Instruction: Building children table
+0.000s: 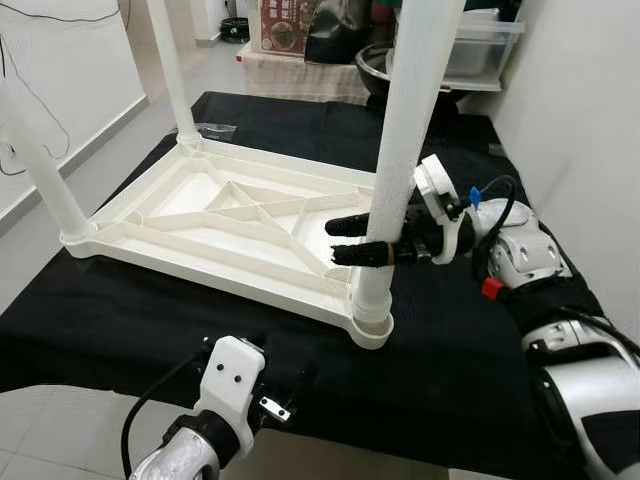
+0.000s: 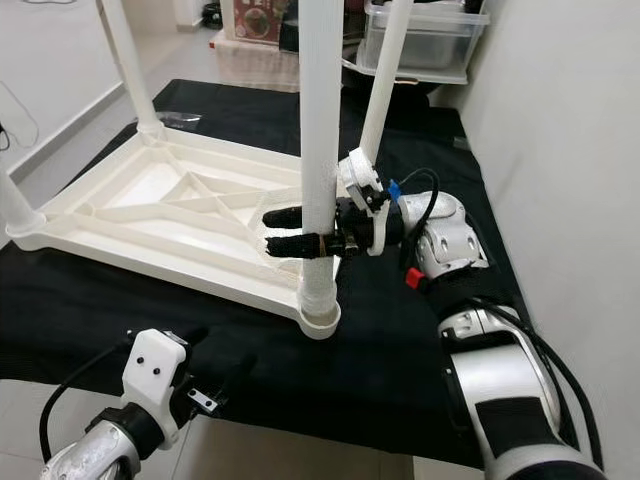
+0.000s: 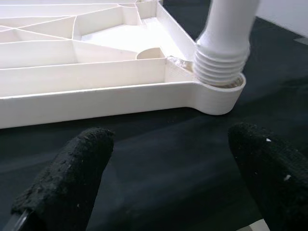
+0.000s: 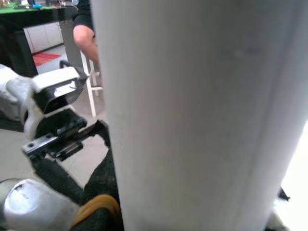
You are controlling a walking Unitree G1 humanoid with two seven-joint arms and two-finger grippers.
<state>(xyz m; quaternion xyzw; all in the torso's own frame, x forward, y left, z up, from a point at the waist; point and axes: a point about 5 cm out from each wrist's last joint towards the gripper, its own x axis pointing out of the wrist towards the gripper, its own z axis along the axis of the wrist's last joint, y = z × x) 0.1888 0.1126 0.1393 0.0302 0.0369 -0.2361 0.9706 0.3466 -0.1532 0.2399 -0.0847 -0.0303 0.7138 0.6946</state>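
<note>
The near table leg (image 2: pixel 320 150) is clasped by the right gripper (image 2: pixel 290 230); the left gripper (image 3: pixel 159 178) is spread empty. Threads could be crossed if the leg is tilted.

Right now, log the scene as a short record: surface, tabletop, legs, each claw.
surface: black cloth
tabletop: white, upside down on the cloth, ribs up
legs: four upright at the corners; near leg standing in its socket, not yet screwed in
right claw: fingers either side of the near leg, low on it
left claw: open, over the cloth, short of that socket, holding nothing
background: bins, a person's leg
</note>
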